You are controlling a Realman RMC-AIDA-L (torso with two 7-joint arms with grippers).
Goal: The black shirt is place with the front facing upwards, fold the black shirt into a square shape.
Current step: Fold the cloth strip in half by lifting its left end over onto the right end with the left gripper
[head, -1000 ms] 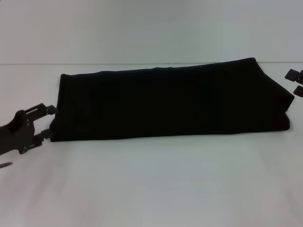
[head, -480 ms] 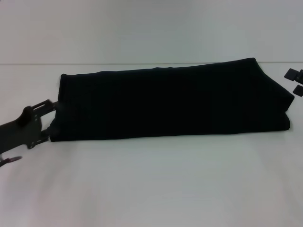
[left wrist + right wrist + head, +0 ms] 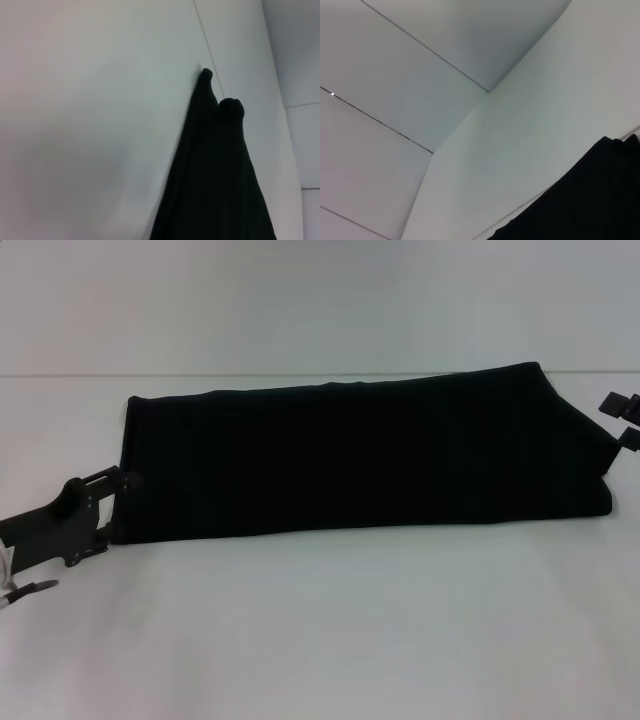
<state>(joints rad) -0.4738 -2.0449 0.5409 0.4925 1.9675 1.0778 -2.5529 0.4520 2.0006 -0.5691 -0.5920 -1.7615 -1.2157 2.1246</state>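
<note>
Start at your left gripper: it sits low on the white table, right at the left end of the black shirt. Its two fingers are spread, one above the other in the head view, and their tips meet the shirt's short left edge; you cannot tell from here whether cloth actually lies between them. The left wrist view shows only the shirt running away from that gripper as a narrow dark band across the table, with two rounded folds at its far end.

From that gripper the shirt stretches to the right as one long folded strip, plain black on top, lying flat on the table. Its far edge climbs slightly toward the right, and its right end is a little thicker where the layers stack.

Just off the shirt's right end you find your right gripper, mostly out of the picture. Two dark fingertips show there, set apart from each other, close beside the cloth's upper right corner but not closed on it. The right wrist view catches a corner of the shirt against the table
</note>
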